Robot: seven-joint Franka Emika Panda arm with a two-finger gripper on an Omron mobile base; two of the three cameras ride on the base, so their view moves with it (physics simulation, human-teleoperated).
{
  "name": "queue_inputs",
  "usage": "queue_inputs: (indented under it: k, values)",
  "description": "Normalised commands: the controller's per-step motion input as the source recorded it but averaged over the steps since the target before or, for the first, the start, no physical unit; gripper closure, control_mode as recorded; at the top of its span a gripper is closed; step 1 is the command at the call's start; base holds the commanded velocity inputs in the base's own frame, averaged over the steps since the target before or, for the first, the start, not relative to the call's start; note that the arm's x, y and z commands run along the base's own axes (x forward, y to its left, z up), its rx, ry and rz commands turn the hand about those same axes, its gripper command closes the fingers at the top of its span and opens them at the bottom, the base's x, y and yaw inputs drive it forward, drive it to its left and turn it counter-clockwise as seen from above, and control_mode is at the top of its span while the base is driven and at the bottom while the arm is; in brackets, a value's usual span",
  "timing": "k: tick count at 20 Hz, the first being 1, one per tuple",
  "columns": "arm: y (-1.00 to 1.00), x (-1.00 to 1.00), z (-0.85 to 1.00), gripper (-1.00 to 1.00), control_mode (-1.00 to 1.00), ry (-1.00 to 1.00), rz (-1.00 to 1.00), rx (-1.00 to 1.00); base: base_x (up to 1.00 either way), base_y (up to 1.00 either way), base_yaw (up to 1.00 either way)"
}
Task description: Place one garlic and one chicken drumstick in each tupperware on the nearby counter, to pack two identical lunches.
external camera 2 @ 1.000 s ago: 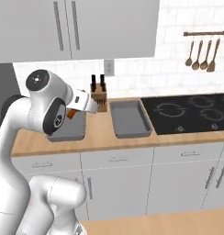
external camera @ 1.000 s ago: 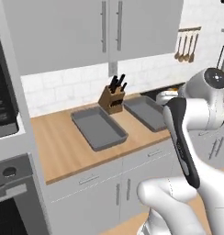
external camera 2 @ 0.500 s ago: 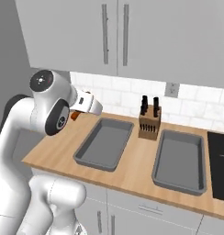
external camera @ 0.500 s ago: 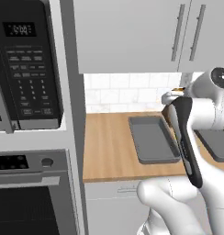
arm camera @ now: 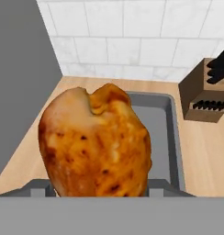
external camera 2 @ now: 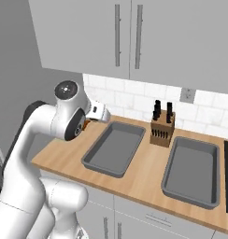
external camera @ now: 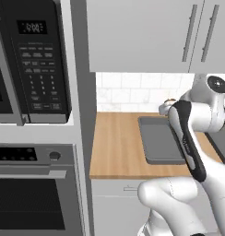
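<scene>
Drumstick aloft over the counter

The gripper [arm camera: 98, 195] clasps a browned chicken drumstick [arm camera: 96, 140]; just beyond it lies one dark-gray tupperware [arm camera: 166, 124] on the wooden counter [arm camera: 210, 151], a knife block [arm camera: 206, 89] to its right.

The counter [external camera 2: 144, 179] bears two tupperware [external camera 2: 115, 148] [external camera 2: 192, 170] and a knife block [external camera 2: 162, 130].

Glossy white arm [external camera 2: 36, 140]; dark joints

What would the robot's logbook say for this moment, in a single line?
gripper: shut on chicken drumstick | position: above left tupperware | both trays: nothing visible inside | right tupperware
</scene>
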Motion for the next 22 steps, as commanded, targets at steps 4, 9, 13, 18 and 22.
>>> queue_inputs:
  k: [4,9,13,18,22]
  values:
    - [0.00,0.86,-0.86,1.00,-1.00,0.00,-0.01,-0.01,0.00,0.00,0.00]
    - [-0.22,0.54,-0.97,1.00,-1.00,0.08,-0.03,-0.01,0.00,0.00,0.00]
    - [-0.48,0.32,-0.67,1.00,-1.00,0.13,-0.01,0.00,0.00,0.00,0.00]
    - [-0.06,0.45,-0.48,1.00,-1.00,0.11,0.00,0.00,0.00,0.00,0.00]
    - [-0.02,0.49,-0.36,1.00,-1.00,0.06,0.00,0.00,0.00,0.00,0.00]
